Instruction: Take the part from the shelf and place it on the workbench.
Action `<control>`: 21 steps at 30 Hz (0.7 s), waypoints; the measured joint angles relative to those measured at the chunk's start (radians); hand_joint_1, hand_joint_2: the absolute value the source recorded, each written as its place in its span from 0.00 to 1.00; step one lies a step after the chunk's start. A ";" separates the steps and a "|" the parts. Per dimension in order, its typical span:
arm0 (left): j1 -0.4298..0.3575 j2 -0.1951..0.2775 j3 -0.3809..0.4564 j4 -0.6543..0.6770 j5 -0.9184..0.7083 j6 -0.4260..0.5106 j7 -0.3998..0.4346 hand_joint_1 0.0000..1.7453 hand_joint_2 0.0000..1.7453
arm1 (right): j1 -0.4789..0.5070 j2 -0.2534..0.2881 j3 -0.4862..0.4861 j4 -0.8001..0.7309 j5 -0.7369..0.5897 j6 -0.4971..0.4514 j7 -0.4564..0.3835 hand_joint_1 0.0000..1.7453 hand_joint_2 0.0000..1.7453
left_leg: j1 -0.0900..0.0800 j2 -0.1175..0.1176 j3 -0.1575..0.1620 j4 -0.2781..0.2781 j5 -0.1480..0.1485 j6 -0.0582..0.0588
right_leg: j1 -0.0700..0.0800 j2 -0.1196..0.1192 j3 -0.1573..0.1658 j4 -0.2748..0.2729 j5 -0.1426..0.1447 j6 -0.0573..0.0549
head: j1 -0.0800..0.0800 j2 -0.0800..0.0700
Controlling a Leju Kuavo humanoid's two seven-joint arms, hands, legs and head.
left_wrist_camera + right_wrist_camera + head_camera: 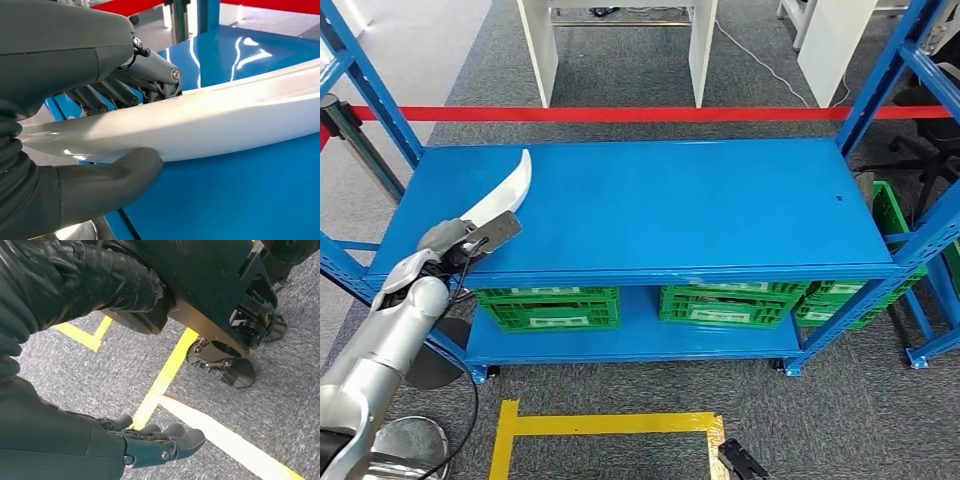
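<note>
A long, curved white part [507,188] lies slanted over the left end of the blue shelf top [682,210]. My left hand [458,241] grips its near end at the shelf's front left corner. In the left wrist view the grey thumb [113,180] sits on one side of the white part [226,115] and the darker fingers [124,92] on the other. I cannot tell whether the part's far end touches the shelf. My right hand [158,445] hangs over the grey carpet with its fingers stretched out and nothing in them.
Green crates [546,308] [731,303] stand on the lower shelf. Blue uprights [893,70] frame the rack on both sides. A red strip [622,114] crosses behind it, with white furniture legs [539,50] beyond. Yellow tape [607,425] marks the floor in front.
</note>
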 joint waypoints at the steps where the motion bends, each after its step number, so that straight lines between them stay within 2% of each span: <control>1: 0.002 0.000 0.004 -0.002 0.002 0.000 -0.002 1.00 1.00 | 0.001 0.000 0.000 0.000 0.000 0.000 -0.001 0.00 1.00 | 0.000 0.000 0.000 0.000 0.000 0.000 | 0.000 0.000 0.000 0.000 0.000 0.000 | 0.000 0.000; 11: 0.049 -0.008 0.047 -0.087 0.135 -0.049 -0.038 1.00 1.00 | 0.007 0.002 -0.018 0.000 0.006 -0.001 -0.007 0.00 1.00 | -0.001 -0.002 0.001 0.000 0.000 0.001 | 0.000 -0.003 0.001 0.000 0.000 0.000 | 0.000 0.000; 21: 0.096 -0.005 0.070 -0.155 0.212 -0.058 -0.070 1.00 1.00 | 0.025 0.002 -0.036 0.000 0.006 -0.002 -0.025 0.00 1.00 | -0.001 -0.002 0.001 0.000 0.001 0.001 | 0.000 -0.003 0.002 0.000 0.000 0.000 | 0.000 0.000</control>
